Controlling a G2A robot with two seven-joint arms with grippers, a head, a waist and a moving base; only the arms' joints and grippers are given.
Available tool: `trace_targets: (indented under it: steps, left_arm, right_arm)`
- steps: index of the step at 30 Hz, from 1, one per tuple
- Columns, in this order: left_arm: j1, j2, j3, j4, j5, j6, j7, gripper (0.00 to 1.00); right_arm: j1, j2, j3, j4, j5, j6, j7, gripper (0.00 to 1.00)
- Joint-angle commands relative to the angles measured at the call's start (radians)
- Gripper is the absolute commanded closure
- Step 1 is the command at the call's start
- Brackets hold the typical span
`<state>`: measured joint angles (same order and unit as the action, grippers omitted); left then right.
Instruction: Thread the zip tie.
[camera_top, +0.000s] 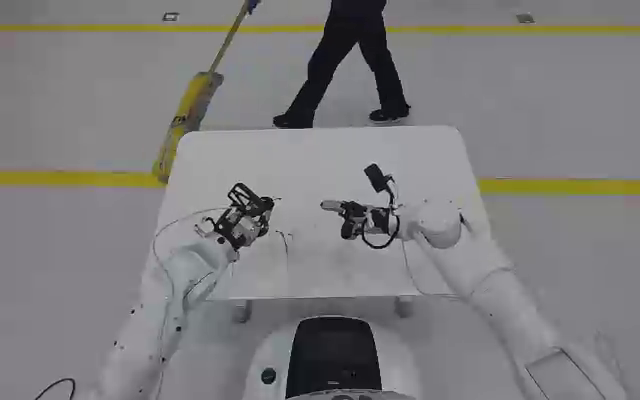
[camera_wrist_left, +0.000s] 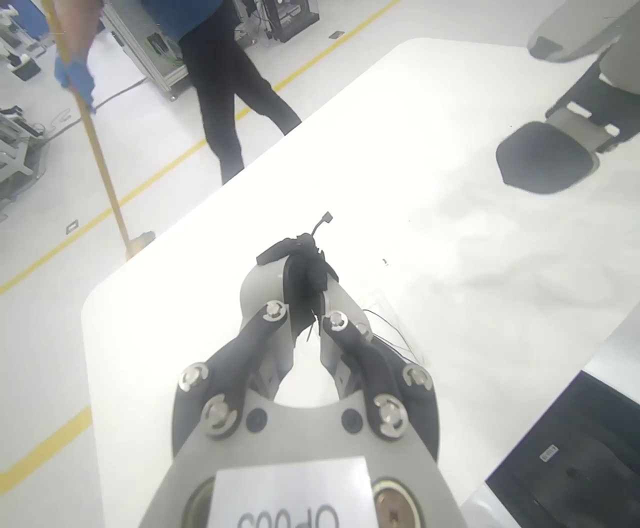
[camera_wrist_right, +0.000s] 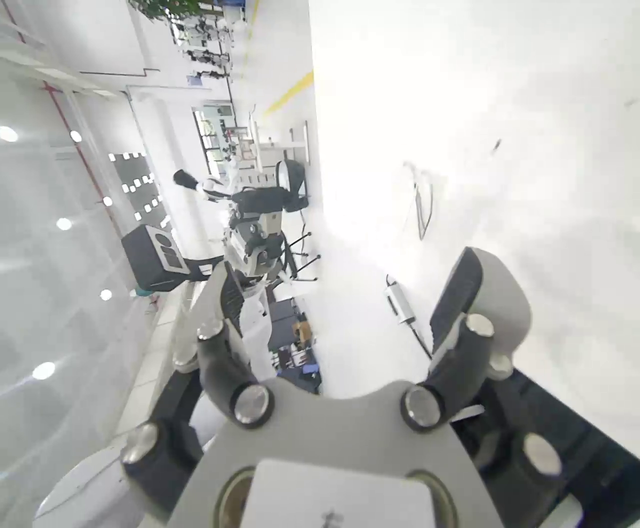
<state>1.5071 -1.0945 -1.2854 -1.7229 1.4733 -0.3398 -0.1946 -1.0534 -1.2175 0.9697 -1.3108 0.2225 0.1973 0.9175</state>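
Left of centre in the top view, the left gripper (camera_top: 256, 207) sits over the white table (camera_top: 330, 150), angled toward the middle. Its own wrist view shows the claw (camera_wrist_left: 306, 267) clamped on the black zip tie (camera_wrist_left: 327, 217). The tie's bunched part is pinched between the fingertips, its small square head pokes out past them toward the upper middle of the frame, and a thin tail hangs back between the fingers. Right of centre in the top view, the right gripper (camera_top: 336, 207) faces the left one, the two apart. In the right wrist view this claw (camera_wrist_right: 350, 280) is spread wide with nothing between its fingers. Some thin dark strands (camera_wrist_right: 424, 215) lie on the table beyond it; what they are cannot be told.
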Motion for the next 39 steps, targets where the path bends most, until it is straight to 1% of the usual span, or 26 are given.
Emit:
trace_targets:
  steps: [1, 3, 4, 6, 7, 8, 10, 11, 12, 20, 22, 24, 25, 27, 28, 31, 32, 35, 39]
  left_arm:
    - [0.001, 0.003, 0.01, 0.01, 0.07, 0.005, 0.042, 1.0]
    - [0.006, 0.006, 0.015, 0.014, 0.097, 0.01, 0.073, 1.0]
    - [0.007, 0.011, 0.017, 0.015, 0.097, 0.008, 0.08, 1.0]
    - [0.009, 0.025, 0.021, 0.015, 0.097, 0.015, 0.078, 1.0]
    - [0.01, 0.032, 0.024, 0.013, 0.097, 0.017, 0.083, 1.0]
    - [0.013, 0.041, 0.026, 0.013, 0.097, 0.02, 0.091, 1.0]
    - [0.014, 0.056, 0.033, 0.01, 0.097, 0.008, 0.11, 1.0]
    - [0.013, 0.067, 0.036, 0.008, 0.097, 0.005, 0.114, 1.0]
    - [0.012, 0.076, 0.039, 0.004, 0.097, 0.011, 0.116, 1.0]
    - [0.012, 0.076, 0.039, 0.004, 0.097, 0.011, 0.116, 1.0]
    - [0.009, 0.075, 0.047, 0.006, 0.097, 0.015, 0.118, 1.0]
    - [0.003, 0.077, 0.059, 0.006, 0.097, 0.041, 0.109, 1.0]
    - [0.0, 0.08, 0.072, 0.002, 0.097, 0.067, 0.104, 1.0]
    - [-0.006, 0.09, 0.096, -0.002, 0.097, 0.098, 0.101, 1.0]
    - [-0.01, 0.099, 0.116, -0.003, 0.097, 0.118, 0.108, 1.0]
    - [-0.021, 0.124, 0.156, 0.007, 0.097, 0.145, 0.131, 1.0]
    - [-0.027, 0.135, 0.173, 0.014, 0.097, 0.161, 0.137, 1.0]
    - [-0.048, 0.16, 0.214, 0.029, 0.097, 0.185, 0.15, 1.0]
    - [-0.048, 0.16, 0.214, 0.029, 0.097, 0.185, 0.15, 1.0]
  right_arm:
    - [0.032, -0.008, -0.013, 0.054, 0.072, -0.003, 0.071, 0.0]
    - [0.061, -0.018, -0.028, 0.098, 0.113, -0.01, 0.097, 0.0]
    - [0.076, -0.024, -0.035, 0.123, 0.142, -0.009, 0.114, 0.0]
    - [0.115, -0.038, -0.056, 0.18, 0.183, -0.012, 0.134, 0.0]
    - [0.129, -0.045, -0.067, 0.203, 0.202, -0.011, 0.148, 0.0]
    - [0.147, -0.055, -0.08, 0.242, 0.239, -0.007, 0.176, 0.0]
    - [0.173, -0.065, -0.098, 0.297, 0.256, -0.006, 0.189, 0.0]
    - [0.173, -0.065, -0.098, 0.297, 0.256, -0.006, 0.189, 0.0]
    - [0.173, -0.065, -0.098, 0.297, 0.256, -0.006, 0.189, 0.0]
    - [0.173, -0.065, -0.098, 0.297, 0.256, -0.006, 0.189, 0.0]
    - [0.149, -0.067, -0.085, 0.286, 0.318, -0.011, 0.201, 0.0]
    - [0.143, -0.067, -0.079, 0.277, 0.342, -0.02, 0.226, 0.0]
    - [0.146, -0.069, -0.084, 0.275, 0.352, -0.008, 0.236, 0.0]
    - [0.155, -0.076, -0.093, 0.278, 0.376, 0.001, 0.244, 0.0]
    - [0.163, -0.083, -0.105, 0.289, 0.39, 0.016, 0.244, 0.0]
    - [0.194, -0.103, -0.141, 0.323, 0.412, 0.051, 0.235, 0.0]
    - [0.209, -0.113, -0.159, 0.339, 0.416, 0.057, 0.23, 0.0]
    - [0.233, -0.13, -0.185, 0.377, 0.426, 0.051, 0.226, 0.0]
    - [0.233, -0.13, -0.185, 0.377, 0.426, 0.051, 0.226, 0.0]
